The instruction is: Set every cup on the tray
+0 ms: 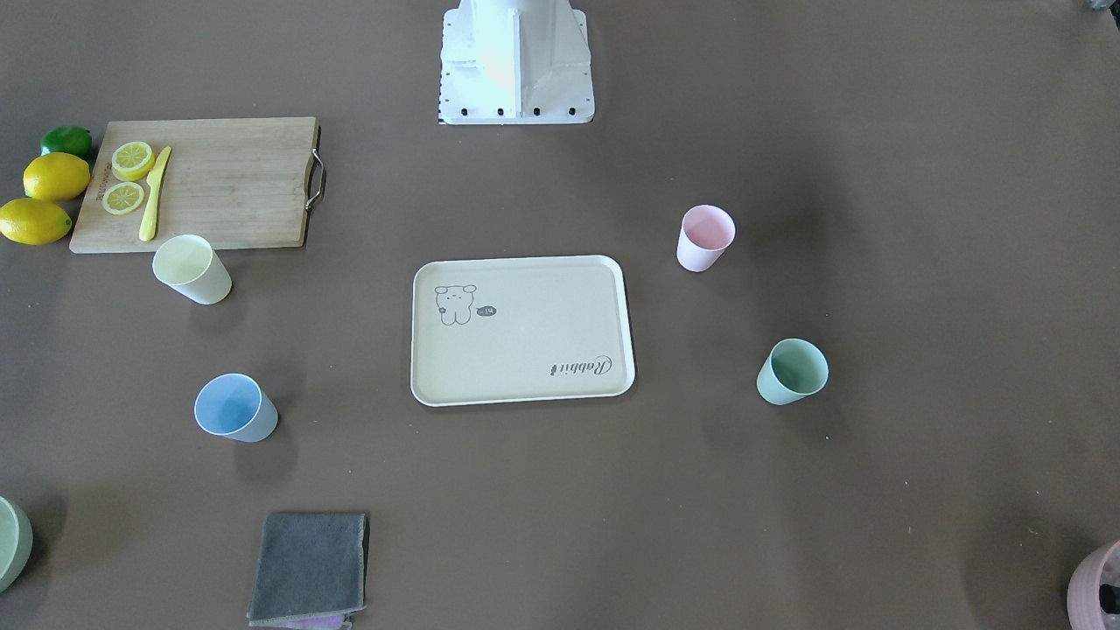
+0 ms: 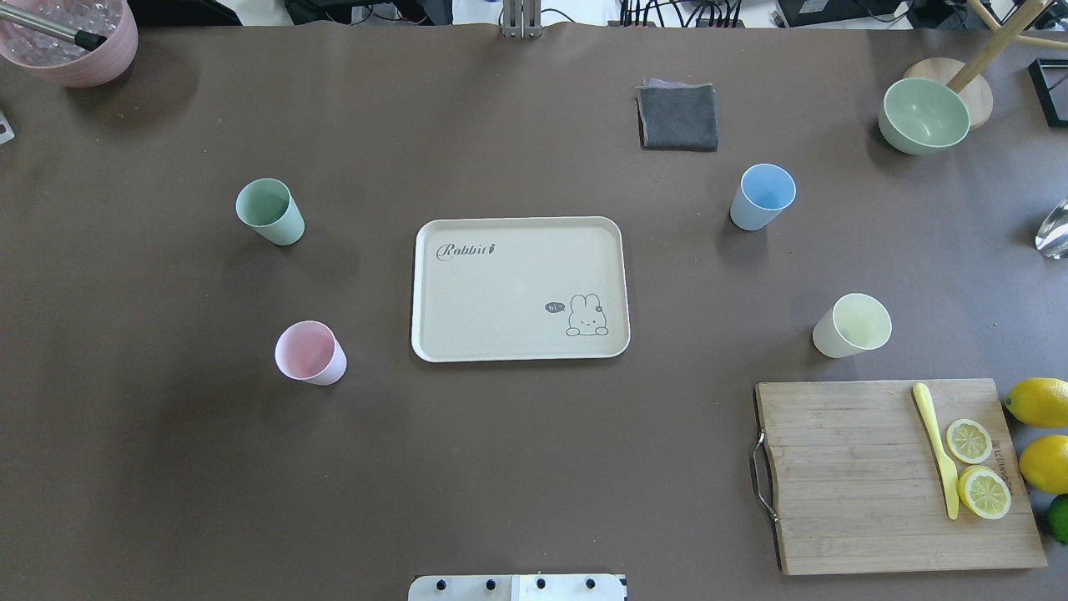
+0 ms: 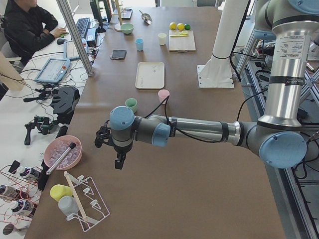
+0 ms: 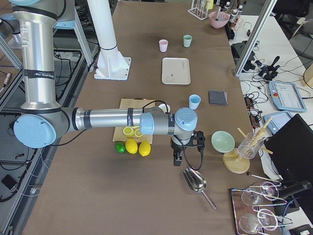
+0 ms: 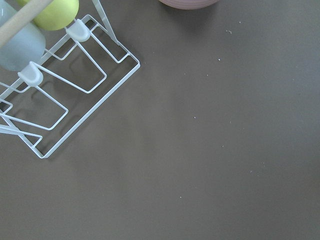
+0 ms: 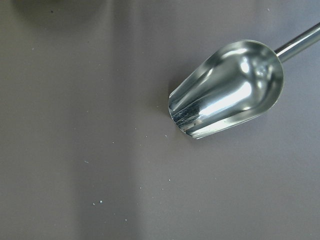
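Looking down on the tabletop (image 2: pixel 534 467), I see the tray (image 2: pixel 501 292) lying flat in the middle. All four cups stand upright on the tabletop, each one apart from the tray. The green cup (image 2: pixel 269 211) and the pink cup (image 2: pixel 309 352) are on the robot's left side of the tray, green farther from the robot and pink nearer. The blue cup (image 2: pixel 763 196) and the yellow cup (image 2: pixel 852 325) are on the right side, blue farther away and yellow nearer, close to the cutting board (image 2: pixel 868 476).

My left end effector (image 3: pixel 119 162) hangs over the left end of the tabletop, well apart from the cups and near a wire rack (image 5: pixel 65 95). My right end effector (image 4: pixel 177 159) hangs over the right end, near a metal scoop (image 6: pixel 227 87). I only see both from the side, so I cannot tell if they are open or closed.
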### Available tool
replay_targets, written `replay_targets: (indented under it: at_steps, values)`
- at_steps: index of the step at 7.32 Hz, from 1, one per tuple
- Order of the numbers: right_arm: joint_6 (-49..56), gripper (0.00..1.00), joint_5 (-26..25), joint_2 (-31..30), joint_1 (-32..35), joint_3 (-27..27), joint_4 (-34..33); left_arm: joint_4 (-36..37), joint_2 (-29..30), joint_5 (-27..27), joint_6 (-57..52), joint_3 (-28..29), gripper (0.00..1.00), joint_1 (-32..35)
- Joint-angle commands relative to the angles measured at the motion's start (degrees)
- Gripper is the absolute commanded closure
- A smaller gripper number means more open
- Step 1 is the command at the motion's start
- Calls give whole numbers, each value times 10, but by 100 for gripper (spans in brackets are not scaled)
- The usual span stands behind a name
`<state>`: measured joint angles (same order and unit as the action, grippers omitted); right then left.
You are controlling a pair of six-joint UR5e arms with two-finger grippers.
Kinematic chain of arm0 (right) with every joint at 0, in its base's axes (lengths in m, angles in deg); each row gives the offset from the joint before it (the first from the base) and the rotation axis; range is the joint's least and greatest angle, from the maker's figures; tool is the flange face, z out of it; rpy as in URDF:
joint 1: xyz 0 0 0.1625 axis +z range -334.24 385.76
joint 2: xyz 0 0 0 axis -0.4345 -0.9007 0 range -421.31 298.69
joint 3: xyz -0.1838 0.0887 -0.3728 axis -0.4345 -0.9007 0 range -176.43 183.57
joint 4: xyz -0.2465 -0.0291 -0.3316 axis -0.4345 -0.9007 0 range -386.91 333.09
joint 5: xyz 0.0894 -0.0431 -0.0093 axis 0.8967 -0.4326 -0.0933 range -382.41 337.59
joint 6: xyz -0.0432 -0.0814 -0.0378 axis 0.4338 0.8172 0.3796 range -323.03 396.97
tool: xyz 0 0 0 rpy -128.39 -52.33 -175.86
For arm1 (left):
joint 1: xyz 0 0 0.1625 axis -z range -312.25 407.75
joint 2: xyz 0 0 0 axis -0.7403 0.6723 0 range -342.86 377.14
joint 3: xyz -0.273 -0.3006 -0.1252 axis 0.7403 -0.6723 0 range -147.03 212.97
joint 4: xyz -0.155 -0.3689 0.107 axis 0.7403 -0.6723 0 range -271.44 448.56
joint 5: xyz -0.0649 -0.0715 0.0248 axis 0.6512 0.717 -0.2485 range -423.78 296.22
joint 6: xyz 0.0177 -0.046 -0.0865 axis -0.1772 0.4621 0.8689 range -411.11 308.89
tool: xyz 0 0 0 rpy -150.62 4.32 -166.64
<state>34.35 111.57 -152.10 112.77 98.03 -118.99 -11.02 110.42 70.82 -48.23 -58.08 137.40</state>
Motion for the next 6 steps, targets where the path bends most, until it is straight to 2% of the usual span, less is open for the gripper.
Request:
replay_targets:
  at_steps: [1,4,5,6]
  values:
    - [0,0,1,-4,0,-2,8,0,0,1,0,0,2,0]
    - [-49,0,4,27,-1,15,10,-9,6,6,1,-23,2,-5]
    - [-55,0,7,42,-3,31,10,-12,8,5,2,-52,2,-8]
    - [-56,0,28,42,-25,61,11,-13,8,3,45,-49,2,-18]
